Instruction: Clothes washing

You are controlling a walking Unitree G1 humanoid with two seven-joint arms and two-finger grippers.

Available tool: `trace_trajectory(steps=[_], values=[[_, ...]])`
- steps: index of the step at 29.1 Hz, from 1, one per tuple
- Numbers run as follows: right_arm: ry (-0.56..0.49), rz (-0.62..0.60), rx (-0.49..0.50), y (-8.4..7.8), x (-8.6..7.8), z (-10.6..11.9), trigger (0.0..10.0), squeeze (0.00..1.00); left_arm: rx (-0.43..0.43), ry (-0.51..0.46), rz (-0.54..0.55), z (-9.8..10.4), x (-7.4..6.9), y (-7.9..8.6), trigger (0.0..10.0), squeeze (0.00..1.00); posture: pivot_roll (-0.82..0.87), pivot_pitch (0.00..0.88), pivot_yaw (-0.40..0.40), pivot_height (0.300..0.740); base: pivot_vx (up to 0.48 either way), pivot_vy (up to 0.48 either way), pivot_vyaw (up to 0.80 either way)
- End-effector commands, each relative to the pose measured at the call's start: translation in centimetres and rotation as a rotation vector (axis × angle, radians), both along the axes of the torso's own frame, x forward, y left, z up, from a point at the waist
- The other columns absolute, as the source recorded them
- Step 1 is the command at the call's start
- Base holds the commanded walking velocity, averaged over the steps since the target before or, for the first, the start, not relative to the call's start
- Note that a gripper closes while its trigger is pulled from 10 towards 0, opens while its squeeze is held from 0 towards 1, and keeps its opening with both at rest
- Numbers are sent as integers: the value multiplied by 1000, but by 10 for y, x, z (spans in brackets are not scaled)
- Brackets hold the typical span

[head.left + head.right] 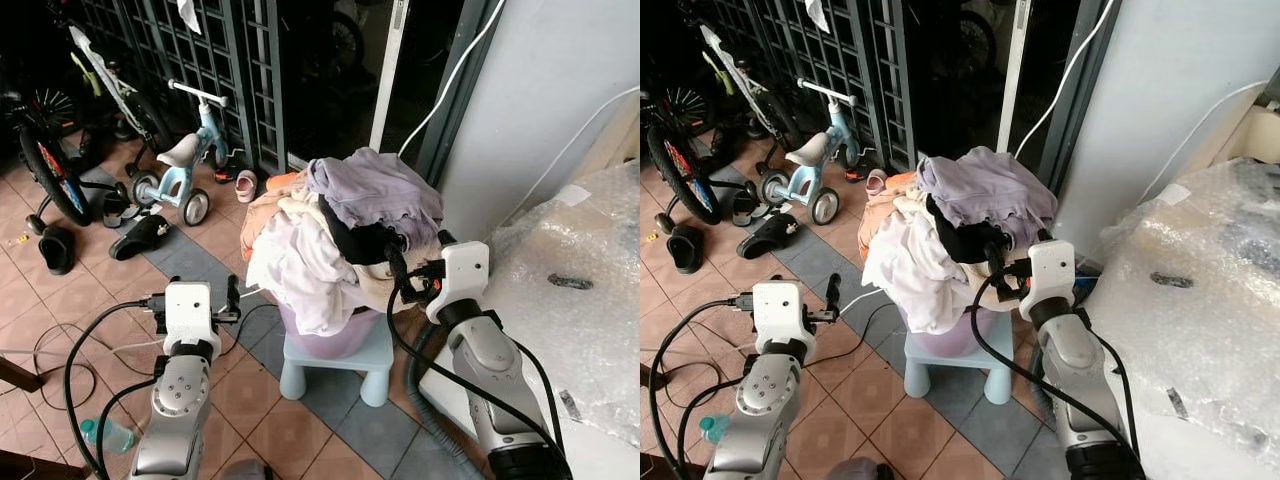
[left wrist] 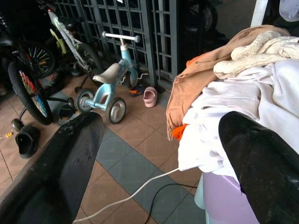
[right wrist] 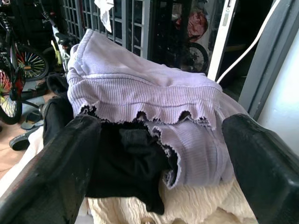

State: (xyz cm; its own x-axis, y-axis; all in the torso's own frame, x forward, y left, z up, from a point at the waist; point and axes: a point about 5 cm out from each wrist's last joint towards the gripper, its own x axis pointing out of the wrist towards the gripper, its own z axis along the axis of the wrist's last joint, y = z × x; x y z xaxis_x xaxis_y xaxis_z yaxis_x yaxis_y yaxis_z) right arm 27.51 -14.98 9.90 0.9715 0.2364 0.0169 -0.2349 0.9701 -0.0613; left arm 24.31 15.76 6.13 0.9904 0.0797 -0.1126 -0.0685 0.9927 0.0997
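Laundry pile point(image 1: 335, 235): heaped high in a purple tub point(image 1: 335, 335), spilling over its rim on the side toward the bicycles.
Lilac ribbed garment point(image 3: 154, 98): on top of the heap, its scalloped hem hanging over a black garment point(image 3: 126, 163).
White garment point(image 2: 233, 116): drapes down the heap's left side, with a tan cloth point(image 2: 191, 86) and a cream knit point(image 2: 261, 49) above it.
Tub support: a pale blue plastic stool point(image 1: 335, 365) on the tiled floor point(image 1: 215, 245), in front of a dark doorway.
Right gripper point(image 1: 397, 262): raised against the right side of the heap, fingers spread wide around the lilac and black garments, nothing clamped.
Left gripper point(image 1: 233, 293): held near the heap's left side, apart from it, fingers spread wide and empty.
White cable point(image 2: 131, 196): runs across the tiles below the left gripper.
Child's blue balance bike point(image 1: 190, 160): by the metal gate point(image 1: 190, 60), well left of the tub.
Bicycle point(image 1: 50, 150): far left, with black sandals point(image 1: 140, 235) on the floor nearby.
Bubble-wrapped object point(image 1: 575, 300): just right of the right arm.
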Motion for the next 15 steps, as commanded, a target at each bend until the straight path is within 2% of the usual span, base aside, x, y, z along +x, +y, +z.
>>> trace_trajectory(steps=[1,8,15], values=[[-7,32,-11,6,2,2,10000,0,3,-5,-8,1,1,0,10000,0,-15,0,25,740,349,0,0],[15,46,-7,11,-2,-4,10000,0,1,0,-17,-1,2,-2,10000,0,-13,0,18,740,345,0,0],[1,82,-17,24,-3,-5,10000,0,4,4,-23,-2,2,-3,10000,0,-12,0,25,740,343,0,0]])
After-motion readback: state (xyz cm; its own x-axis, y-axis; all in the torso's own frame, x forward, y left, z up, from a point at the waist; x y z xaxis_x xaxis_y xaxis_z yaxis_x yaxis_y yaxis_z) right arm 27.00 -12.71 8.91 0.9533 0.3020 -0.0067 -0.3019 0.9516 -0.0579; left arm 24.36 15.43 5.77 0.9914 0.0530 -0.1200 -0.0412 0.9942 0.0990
